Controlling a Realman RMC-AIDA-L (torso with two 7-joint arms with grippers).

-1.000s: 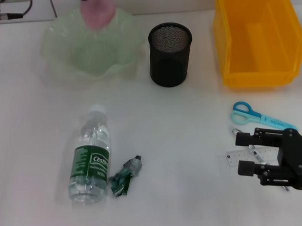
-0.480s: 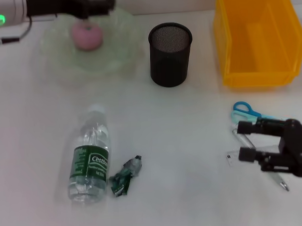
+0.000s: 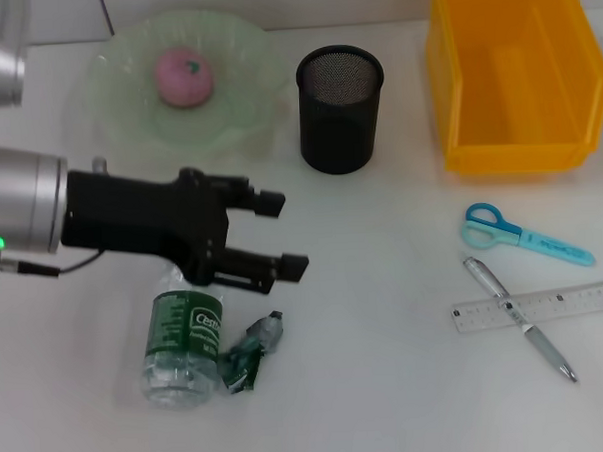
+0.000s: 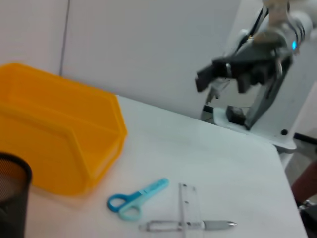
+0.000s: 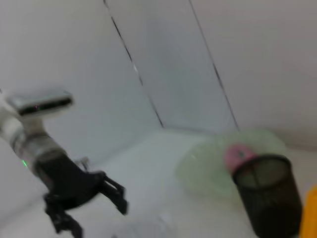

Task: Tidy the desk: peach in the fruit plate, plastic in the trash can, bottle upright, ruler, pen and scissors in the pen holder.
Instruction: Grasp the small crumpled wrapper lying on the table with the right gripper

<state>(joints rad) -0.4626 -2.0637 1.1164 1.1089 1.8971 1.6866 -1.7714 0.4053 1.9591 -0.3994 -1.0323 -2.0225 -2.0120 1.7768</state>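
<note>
**Peach plated; bottle approached**

The peach (image 3: 183,77) is seen in the fruit plate (image 3: 247,118) at 11 o'clock. The left gripper (image 3: 280,234) is held spread and empty over the lying bottle (image 3: 181,336) at 7 o'clock, presumably for righting it. The right gripper (image 4: 233,74) is raised clear.

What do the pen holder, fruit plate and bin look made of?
Pen holder: black metal mesh, judging by the fine perforated weave. Fruit plate: translucent pale green, glass or plastic, wavy rim. Bin: opaque yellow moulded plastic, smooth with a slight sheen.
</note>
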